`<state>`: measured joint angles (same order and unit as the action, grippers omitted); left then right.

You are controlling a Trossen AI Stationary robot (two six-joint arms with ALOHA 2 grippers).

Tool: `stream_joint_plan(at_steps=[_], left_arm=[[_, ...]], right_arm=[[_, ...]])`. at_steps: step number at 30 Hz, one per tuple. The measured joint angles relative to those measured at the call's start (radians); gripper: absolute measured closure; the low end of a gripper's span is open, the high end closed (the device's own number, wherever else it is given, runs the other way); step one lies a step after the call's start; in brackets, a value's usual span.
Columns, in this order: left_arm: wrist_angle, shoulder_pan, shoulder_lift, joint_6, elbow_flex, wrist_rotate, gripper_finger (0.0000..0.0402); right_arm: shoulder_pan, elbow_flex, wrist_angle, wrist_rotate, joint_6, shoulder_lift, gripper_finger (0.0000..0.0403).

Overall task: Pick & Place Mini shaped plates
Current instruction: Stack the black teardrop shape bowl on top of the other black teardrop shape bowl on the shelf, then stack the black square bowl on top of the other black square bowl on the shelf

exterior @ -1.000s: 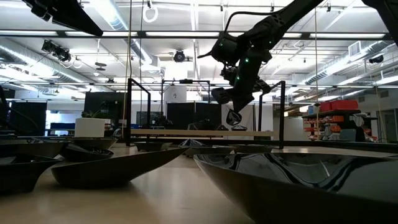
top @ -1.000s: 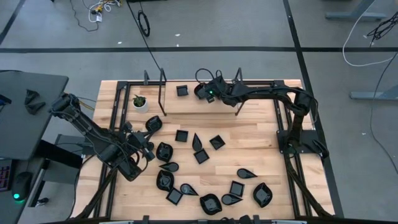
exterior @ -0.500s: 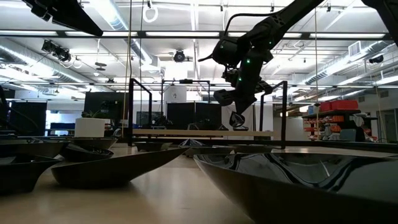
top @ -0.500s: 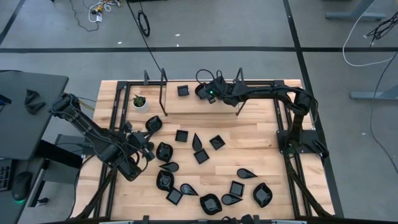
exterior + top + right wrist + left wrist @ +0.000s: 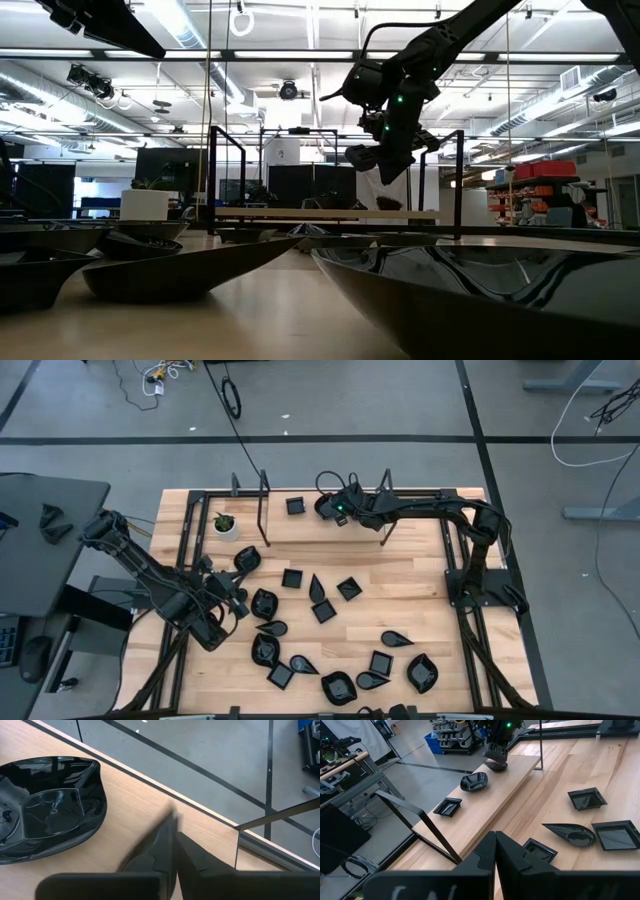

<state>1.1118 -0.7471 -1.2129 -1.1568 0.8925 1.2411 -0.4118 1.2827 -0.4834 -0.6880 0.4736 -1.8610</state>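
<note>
Hovering over the raised shelf, the right end effector point(image 5: 338, 512) looks nearly closed and empty, a rounded plate point(image 5: 47, 807) just beside it. Glossy, stiff and probably slippery, such plates are best pinched at the rim. The left end effector point(image 5: 495, 851) rests closed.

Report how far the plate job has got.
Done: three black plates lie on the raised shelf: a square one, a rounded one and a third under the right gripper. In hand: nothing visibly; the right gripper hovers above that third plate, and the left gripper waits shut and empty over the table's left side. Left: some fifteen scattered plates on the table.
</note>
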Motion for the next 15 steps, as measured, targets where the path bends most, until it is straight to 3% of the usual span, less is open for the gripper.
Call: stream_joint_plan(at_steps=[15], left_arm=[[0.0, 0.0, 0.0, 0.0, 0.0, 0.0, 0.0388]], right_arm=[[0.044, 0.0, 0.105, 0.019, -0.089, 0.01, 0.0371]])
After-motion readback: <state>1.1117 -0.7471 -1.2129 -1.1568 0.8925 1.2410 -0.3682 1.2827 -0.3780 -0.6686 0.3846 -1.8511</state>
